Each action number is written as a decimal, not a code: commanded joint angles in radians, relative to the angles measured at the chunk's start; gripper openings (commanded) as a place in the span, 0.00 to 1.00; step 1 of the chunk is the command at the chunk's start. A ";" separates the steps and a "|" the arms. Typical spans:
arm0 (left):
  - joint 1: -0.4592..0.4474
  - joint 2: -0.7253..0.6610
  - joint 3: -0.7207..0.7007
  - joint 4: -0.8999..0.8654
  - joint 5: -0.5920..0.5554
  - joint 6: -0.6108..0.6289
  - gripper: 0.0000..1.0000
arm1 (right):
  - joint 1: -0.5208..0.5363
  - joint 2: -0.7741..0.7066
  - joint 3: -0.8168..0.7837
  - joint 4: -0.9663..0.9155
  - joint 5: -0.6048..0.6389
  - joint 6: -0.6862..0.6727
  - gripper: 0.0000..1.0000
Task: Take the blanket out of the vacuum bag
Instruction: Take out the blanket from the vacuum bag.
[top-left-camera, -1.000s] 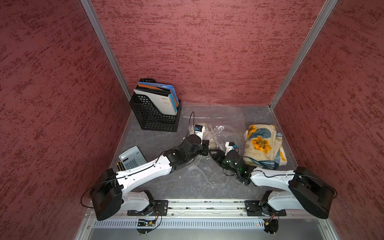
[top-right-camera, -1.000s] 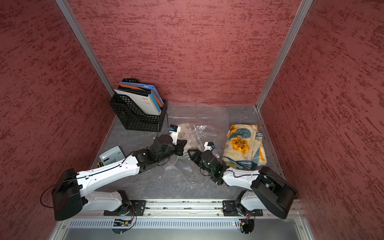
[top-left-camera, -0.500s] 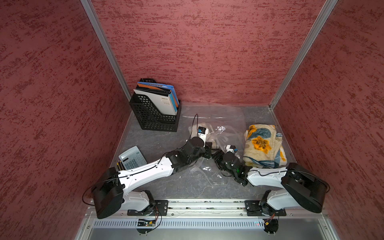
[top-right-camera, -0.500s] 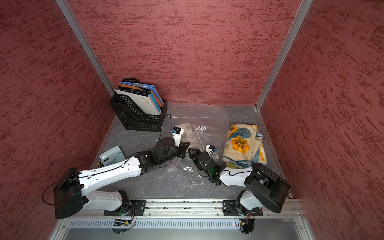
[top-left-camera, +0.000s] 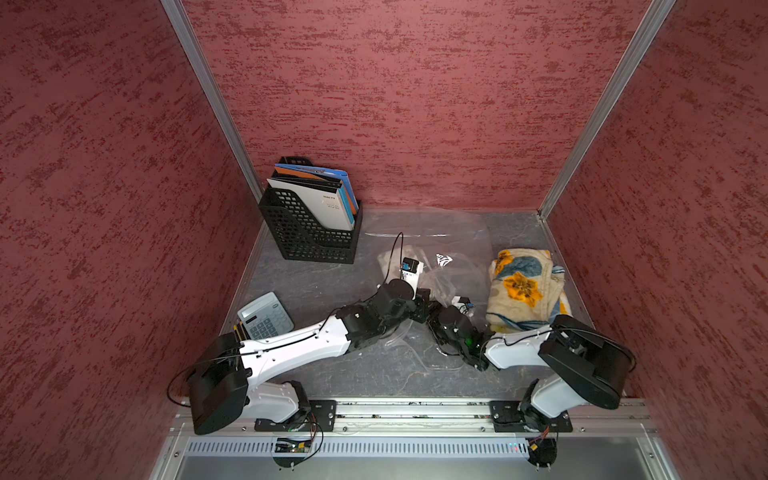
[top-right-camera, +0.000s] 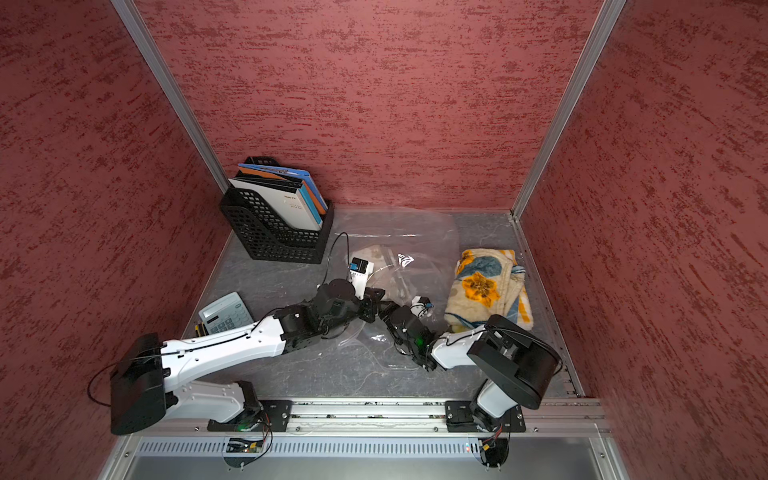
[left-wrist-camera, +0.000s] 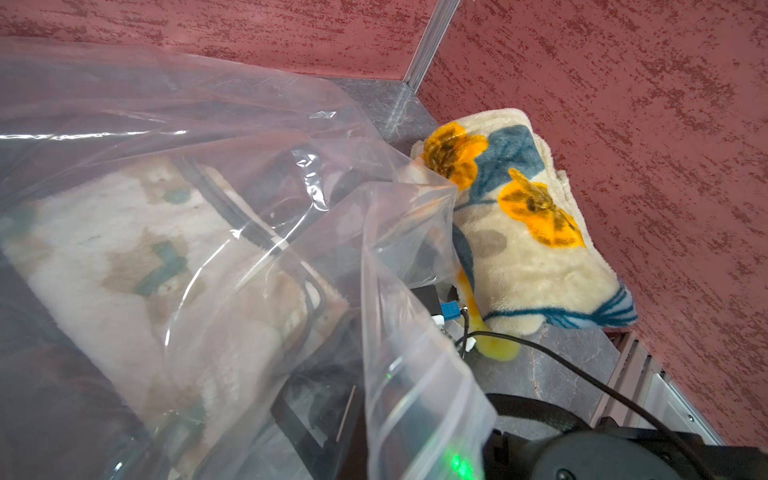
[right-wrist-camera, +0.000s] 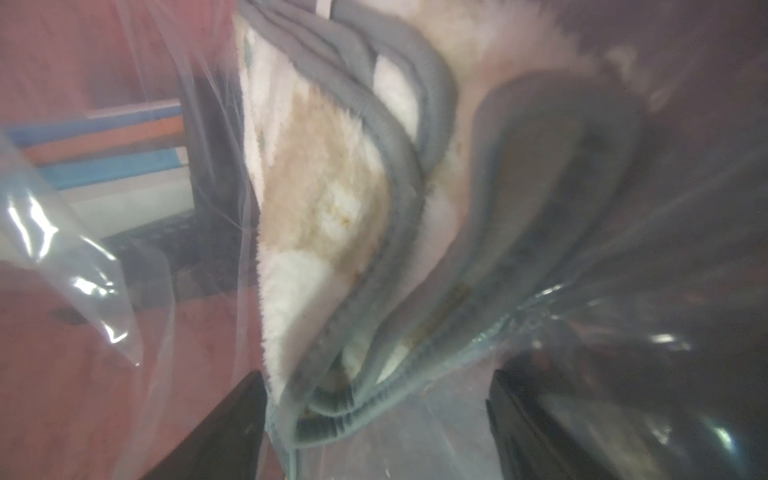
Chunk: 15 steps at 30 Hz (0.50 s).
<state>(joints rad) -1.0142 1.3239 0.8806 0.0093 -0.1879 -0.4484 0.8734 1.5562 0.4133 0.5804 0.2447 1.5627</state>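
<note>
Here the left gripper (top-left-camera: 423, 298) is clamping fully shut, and it is pinching a fold of the vacuum bag (top-left-camera: 457, 235). It is holding the clear film up so that it is draping across the left wrist camera. One of its dark fingers (left-wrist-camera: 299, 419) is showing only dimly through the plastic, and the bag's zip-seal strip (left-wrist-camera: 419, 399) is hanging just beside it.

The right gripper (right-wrist-camera: 376, 382) is standing wide open, almost tip to tip with the left one in both top views. Its two black fingers (right-wrist-camera: 232, 432) are standing well apart. The folded, grey-piped edge of the blanket (right-wrist-camera: 324, 199) is sitting between them, just ahead of the tips. Whether either finger is touching the cloth I cannot tell, since film is hazing that view; it is gripping nothing.

The blanket, cream with tan and teal patches, is lying inside the bag directly ahead of both grippers. From there the bag is spreading over the grey tabletop (top-left-camera: 332, 365) toward the back wall.

A flowered throw (top-left-camera: 523, 286) is lying outside the bag, near the right gripper on its outer side and apart from it. A black file rack (top-left-camera: 311, 239) is standing well apart from the left gripper on its outer side, and a calculator (top-left-camera: 266, 318) is lying back beside the left forearm.
</note>
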 joint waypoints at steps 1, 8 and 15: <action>-0.010 0.012 -0.008 0.043 -0.005 0.000 0.00 | -0.003 0.023 0.026 -0.010 0.053 -0.008 0.82; -0.015 -0.001 -0.027 0.059 0.003 -0.012 0.00 | -0.004 0.114 0.053 0.124 0.103 -0.013 0.80; -0.039 0.006 -0.042 0.078 0.018 -0.018 0.00 | -0.003 0.138 0.127 0.095 0.139 -0.060 0.66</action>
<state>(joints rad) -1.0389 1.3239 0.8513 0.0494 -0.1875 -0.4591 0.8730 1.6810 0.5030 0.6624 0.3416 1.5406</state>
